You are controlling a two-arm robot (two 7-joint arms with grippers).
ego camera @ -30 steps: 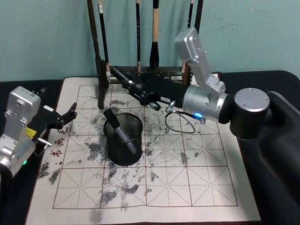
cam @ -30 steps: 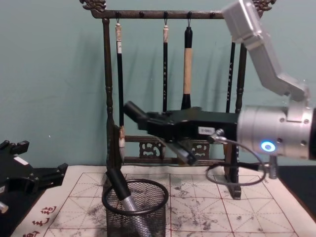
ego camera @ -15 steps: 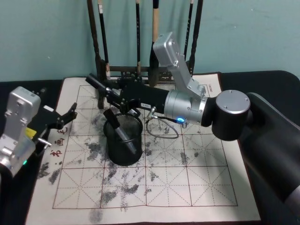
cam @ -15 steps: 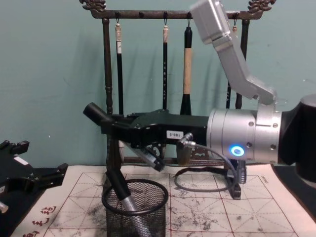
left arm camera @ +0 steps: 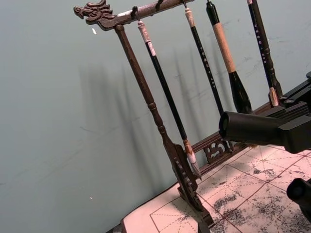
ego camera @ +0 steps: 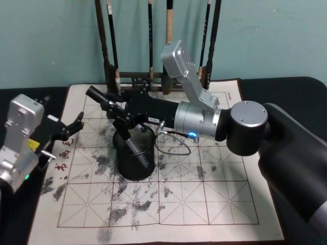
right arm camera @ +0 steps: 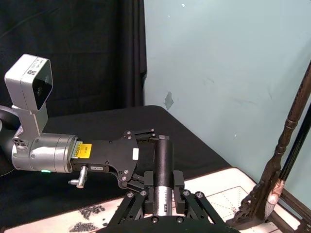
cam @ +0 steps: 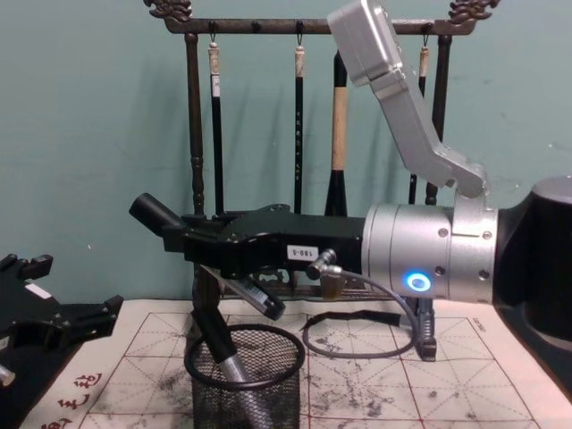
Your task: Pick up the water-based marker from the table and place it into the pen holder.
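Reaching across the beige red-grid calligraphy mat (ego camera: 204, 199) in the head view, the right gripper (ego camera: 110, 104) clamps a black-capped, silver-barrelled marker (ego camera: 96, 95) above the black wire-mesh pen holder (ego camera: 134, 153), where another dark marker (ego camera: 132, 144) leans. Chest view: the held marker (cam: 150, 214) sits tilted, clear of the holder's rim (cam: 246, 357). The left gripper (ego camera: 71, 127) idles open.

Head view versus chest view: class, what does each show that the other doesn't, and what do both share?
Head view: the mat's front edge. Chest view: the brush rack's top bar. Both: the pen holder with one marker inside, the right gripper holding another marker above it, and the left gripper open at the left.
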